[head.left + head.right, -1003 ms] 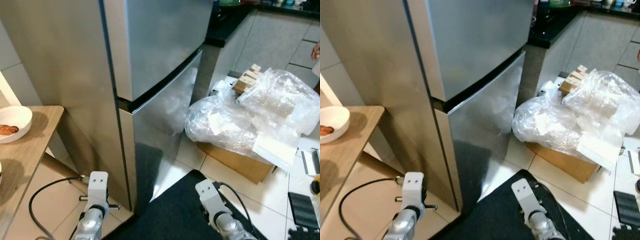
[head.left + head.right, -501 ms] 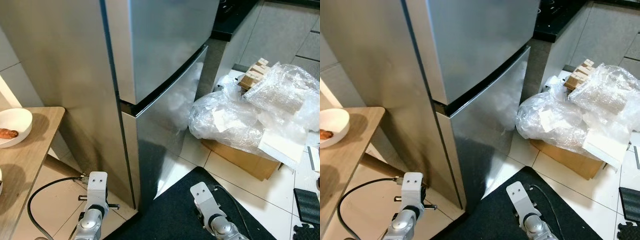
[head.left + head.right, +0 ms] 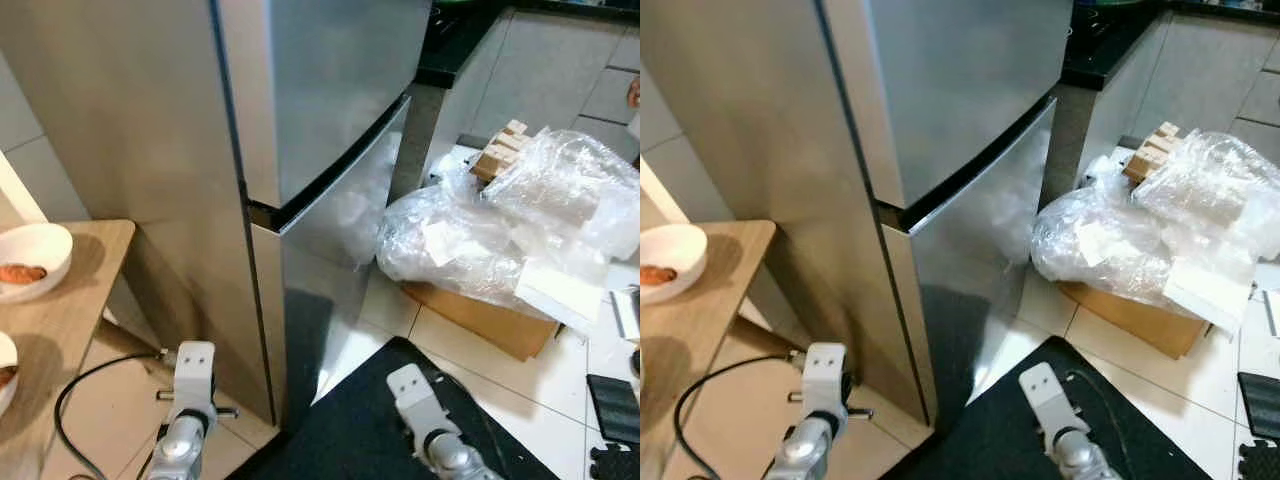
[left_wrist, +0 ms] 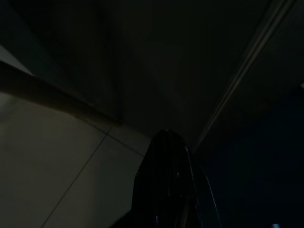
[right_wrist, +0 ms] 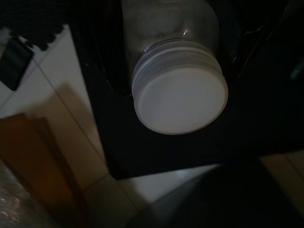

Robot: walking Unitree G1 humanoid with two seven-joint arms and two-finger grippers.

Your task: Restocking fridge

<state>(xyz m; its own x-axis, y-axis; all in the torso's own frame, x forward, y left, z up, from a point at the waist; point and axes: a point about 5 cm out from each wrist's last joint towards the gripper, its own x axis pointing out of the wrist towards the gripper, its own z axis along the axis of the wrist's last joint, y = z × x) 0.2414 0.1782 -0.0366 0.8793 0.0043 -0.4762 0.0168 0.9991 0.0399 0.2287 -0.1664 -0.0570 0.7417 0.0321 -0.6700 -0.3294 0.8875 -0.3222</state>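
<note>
The tall steel fridge (image 3: pixel 330 90) stands right in front of me with its upper and lower doors (image 3: pixel 335 230) closed. Both arms hang low before it: the left arm (image 3: pixel 192 375) near the fridge's bottom corner, the right arm (image 3: pixel 415 395) over a dark mat. In the right wrist view my right gripper (image 5: pixel 178 71) is shut on a clear jar with a white screw lid (image 5: pixel 180 102), lid end toward the camera. The left wrist view is very dark; my left gripper (image 4: pixel 166 185) shows as one black tip, fingers together, holding nothing.
A wooden table (image 3: pixel 60 330) at the left carries a white bowl (image 3: pixel 35 260) with orange-brown food. Crumpled plastic bags (image 3: pixel 480 240) lie on a cardboard box (image 3: pixel 480 320) to the right of the fridge. A black cable (image 3: pixel 80 400) loops from the left arm. The dark mat (image 3: pixel 350 430) lies underfoot.
The head view has shifted slightly, bringing a second bowl's edge into view at the far left. The fridge stays closed and both arms hang as before.
</note>
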